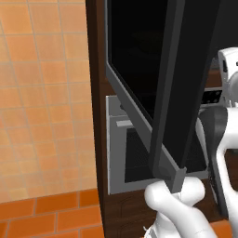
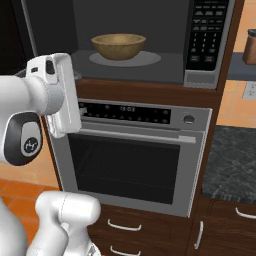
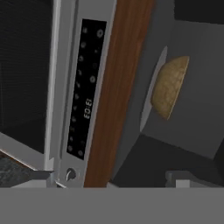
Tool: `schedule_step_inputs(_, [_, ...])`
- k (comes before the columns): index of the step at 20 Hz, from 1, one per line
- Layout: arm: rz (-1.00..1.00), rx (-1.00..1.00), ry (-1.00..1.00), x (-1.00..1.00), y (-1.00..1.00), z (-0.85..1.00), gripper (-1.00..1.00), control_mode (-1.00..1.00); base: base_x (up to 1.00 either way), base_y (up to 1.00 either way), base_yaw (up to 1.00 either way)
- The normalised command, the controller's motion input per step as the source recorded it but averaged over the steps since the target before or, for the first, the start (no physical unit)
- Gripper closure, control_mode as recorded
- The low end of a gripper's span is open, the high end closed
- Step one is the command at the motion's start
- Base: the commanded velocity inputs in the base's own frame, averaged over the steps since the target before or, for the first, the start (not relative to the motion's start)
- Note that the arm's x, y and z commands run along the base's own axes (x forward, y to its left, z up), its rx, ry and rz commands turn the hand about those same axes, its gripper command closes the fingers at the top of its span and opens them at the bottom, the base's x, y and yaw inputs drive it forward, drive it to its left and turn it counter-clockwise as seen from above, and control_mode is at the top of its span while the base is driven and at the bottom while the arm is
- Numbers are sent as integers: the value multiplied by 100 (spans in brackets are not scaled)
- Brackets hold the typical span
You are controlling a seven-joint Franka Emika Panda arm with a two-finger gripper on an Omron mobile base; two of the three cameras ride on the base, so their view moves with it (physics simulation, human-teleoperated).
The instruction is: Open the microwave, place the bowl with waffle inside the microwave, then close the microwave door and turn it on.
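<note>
Swung-out microwave door hangs wide open, nearest | bowl with waffle sits on the turntable inside the microwave | claw spread open, holding nothing | oven right below

The white arm rises from the base, bends at a dark elbow joint and reaches forward with its wrist rolled sideways. The claw is spread wide, its fingers gripping nothing.
</note>
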Motion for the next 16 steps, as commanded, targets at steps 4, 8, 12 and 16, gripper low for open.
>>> schedule_step_inputs(4, [-6,-20,0,-41,-26,-30,-100,-100,0,0,0])
schedule_step_inputs(8, [-4,-20,0,-49,-29,-25,-100,-100,0,0,0])
schedule_step_inputs(12, [-12,-21,4,-16,-26,-32,-100,-100,0,0,0])
schedule_step_inputs(16, [-25,-22,19,0,-15,-23,-100,-100,0,0,0])
